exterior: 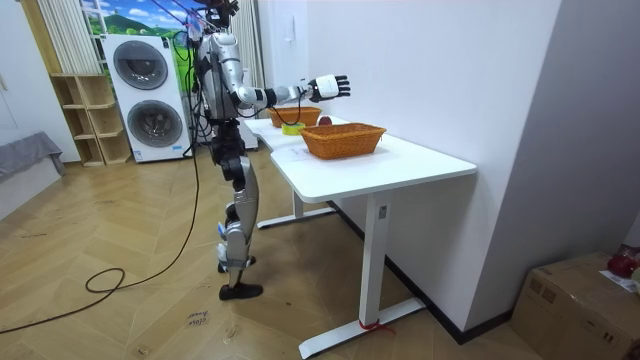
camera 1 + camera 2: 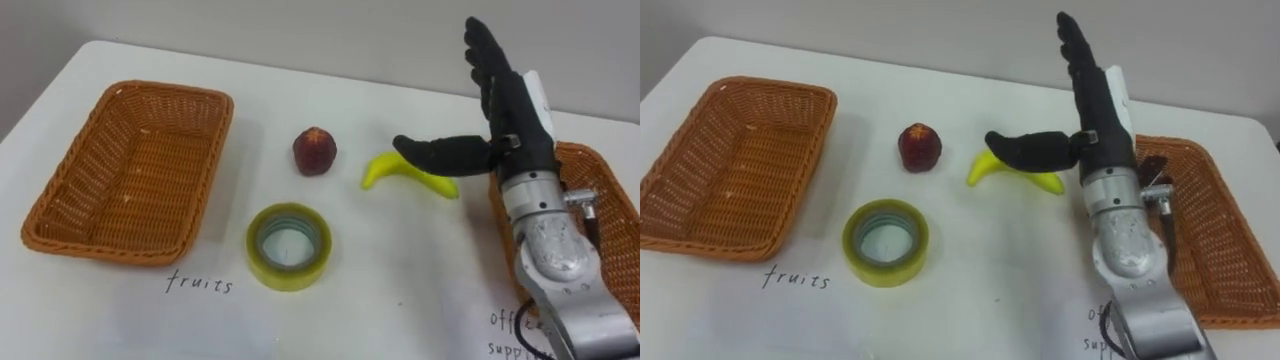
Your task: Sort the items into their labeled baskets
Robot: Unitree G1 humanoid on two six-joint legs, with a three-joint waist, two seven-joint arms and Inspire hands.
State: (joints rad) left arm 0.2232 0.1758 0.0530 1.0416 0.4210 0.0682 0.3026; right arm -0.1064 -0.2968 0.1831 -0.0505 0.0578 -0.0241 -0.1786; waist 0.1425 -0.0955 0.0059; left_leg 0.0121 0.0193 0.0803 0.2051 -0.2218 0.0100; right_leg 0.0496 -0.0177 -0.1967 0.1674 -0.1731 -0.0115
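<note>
The right hand (image 2: pixel 515 110) hangs above the table (image 2: pixel 400 262) holding nothing, fingers straight and pointing up and away, thumb stretched out sideways over the yellow banana (image 2: pixel 380 168); the thumb doesn't touch the fruit but merely hovers over it. Only one thing has been sorted so far, by the look of it. The basket on the left (image 2: pixel 130 170) (the one with "fruits" handwritten on the table in front of it) is empty. What shows of the basket on the right (image 2: pixel 615 230) holds a dark object, though the forearm hides part of it. Between the two baskets lie the other three items: the banana, a red apple (image 2: pixel 314 151) just to its left, and a roll of yellowish tape (image 2: pixel 289 276) nearer the robot. So both fruits have to go left and the tape right, the banana apparently first.
</note>
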